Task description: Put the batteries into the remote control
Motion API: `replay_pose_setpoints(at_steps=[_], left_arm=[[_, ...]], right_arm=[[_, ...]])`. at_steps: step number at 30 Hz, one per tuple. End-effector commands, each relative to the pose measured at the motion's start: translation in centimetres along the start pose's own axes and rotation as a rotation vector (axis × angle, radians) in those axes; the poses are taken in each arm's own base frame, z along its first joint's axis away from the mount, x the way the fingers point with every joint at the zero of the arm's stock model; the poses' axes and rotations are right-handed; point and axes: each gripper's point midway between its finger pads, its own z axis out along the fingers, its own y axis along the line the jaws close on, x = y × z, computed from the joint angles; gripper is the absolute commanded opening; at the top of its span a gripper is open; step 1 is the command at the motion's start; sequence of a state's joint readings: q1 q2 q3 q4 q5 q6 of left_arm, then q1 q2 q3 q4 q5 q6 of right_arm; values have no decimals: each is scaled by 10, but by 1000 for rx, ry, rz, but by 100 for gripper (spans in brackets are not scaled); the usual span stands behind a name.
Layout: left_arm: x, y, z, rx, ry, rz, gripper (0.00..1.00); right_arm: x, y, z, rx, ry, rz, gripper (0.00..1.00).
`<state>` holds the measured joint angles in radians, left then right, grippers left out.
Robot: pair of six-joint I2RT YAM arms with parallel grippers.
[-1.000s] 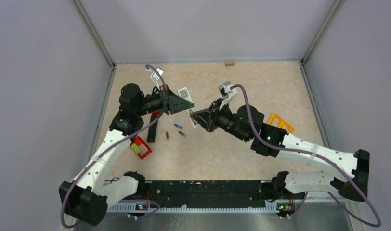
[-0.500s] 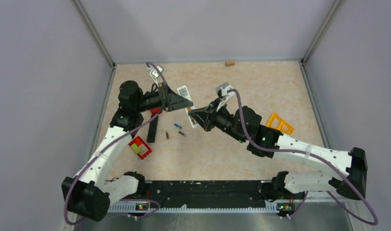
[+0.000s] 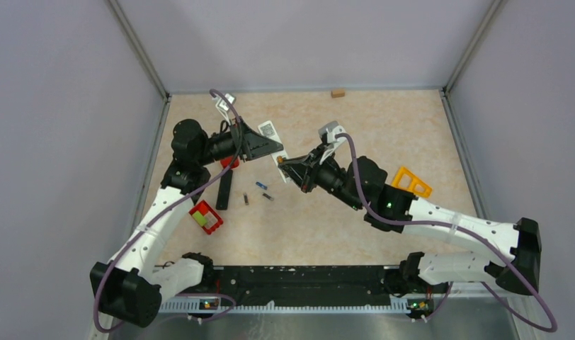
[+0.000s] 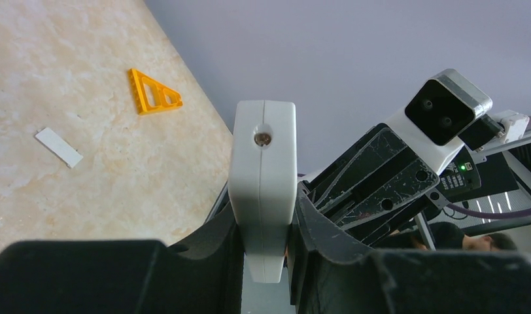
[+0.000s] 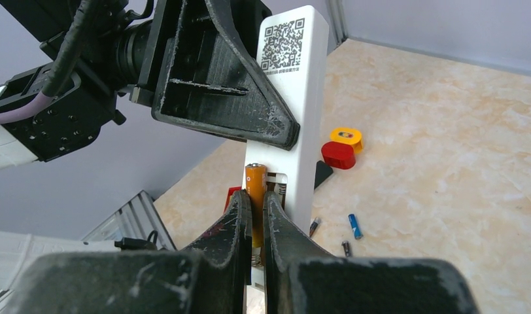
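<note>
Toward the far left corner of the beige counter [image 3: 384, 127], the left jaws, clamped on the white remote control [image 5: 295, 98], have lifted it slightly higher, and the right jaws, pinching the orange battery [image 5: 255, 190], have followed to its open bay, so seating seems close.
</note>
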<state>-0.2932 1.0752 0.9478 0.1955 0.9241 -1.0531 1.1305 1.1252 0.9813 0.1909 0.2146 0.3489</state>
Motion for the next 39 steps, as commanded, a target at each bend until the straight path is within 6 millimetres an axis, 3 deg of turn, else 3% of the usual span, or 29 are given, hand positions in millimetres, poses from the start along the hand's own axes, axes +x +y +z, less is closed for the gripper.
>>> replay_pose_setpoints(at_steps=[1,6,11,25,27,33,39], left_arm=[[-15,-38,-5,82,-68,107,0],[-14,-39,-5,90,-59,103,0],[-14,-39,-5,92,-54,95,0],[-15,-32,-3,73,-55,86,0],[-14,-30,-3,72,-54,85,0],[-13,-31,-3,78,-45,70,0],[-8,-33,-2,97,-2,-19,0]], right_arm=[[3,0,-6,-5,12,-24,2],[3,-1,-7,-3,12,-27,3],[8,2,-5,-18,33,-36,13],[-12,0,-5,26,-6,-8,31],[-21,0,-5,36,-27,-1,28],[-15,-6,2,68,-17,-21,8],[-14,-6,8,65,-38,-24,3]])
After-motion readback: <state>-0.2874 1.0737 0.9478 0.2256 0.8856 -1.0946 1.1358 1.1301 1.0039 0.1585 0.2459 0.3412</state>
